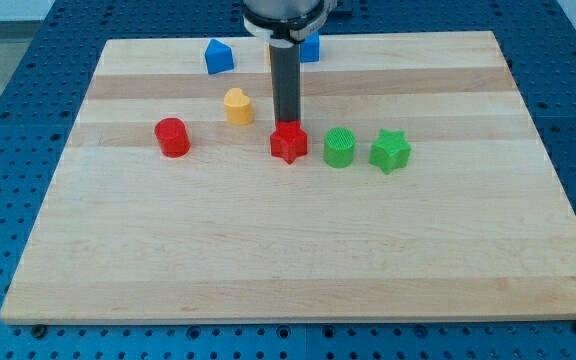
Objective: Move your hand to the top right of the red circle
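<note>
The red circle point(172, 137), a short cylinder, stands on the wooden board at the view's left of centre. My tip point(286, 122) is at the end of the dark rod, right at the top edge of the red star point(288, 143), well to the view's right of the red circle. A yellow heart-shaped block point(237, 106) lies between the red circle and the rod, a little higher in the view.
A green cylinder point(339, 147) and a green star point(390, 151) stand to the right of the red star. A blue house-shaped block point(218, 56) and a blue block point(310, 47), partly hidden by the arm, sit near the board's top edge point(368, 36).
</note>
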You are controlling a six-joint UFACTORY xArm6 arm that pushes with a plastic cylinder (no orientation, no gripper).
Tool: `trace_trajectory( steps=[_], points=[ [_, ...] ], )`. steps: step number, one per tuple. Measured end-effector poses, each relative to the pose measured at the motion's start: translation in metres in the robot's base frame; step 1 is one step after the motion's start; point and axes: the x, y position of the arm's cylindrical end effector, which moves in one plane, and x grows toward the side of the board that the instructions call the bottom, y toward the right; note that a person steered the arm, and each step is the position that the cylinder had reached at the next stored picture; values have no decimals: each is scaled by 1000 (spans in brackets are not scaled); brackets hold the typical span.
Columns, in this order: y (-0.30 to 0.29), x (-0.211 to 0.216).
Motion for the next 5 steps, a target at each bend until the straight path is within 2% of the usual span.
trace_trajectory(
  steps=[2, 5],
  points=[
    [-9, 9],
    [-105, -25]
  ],
)
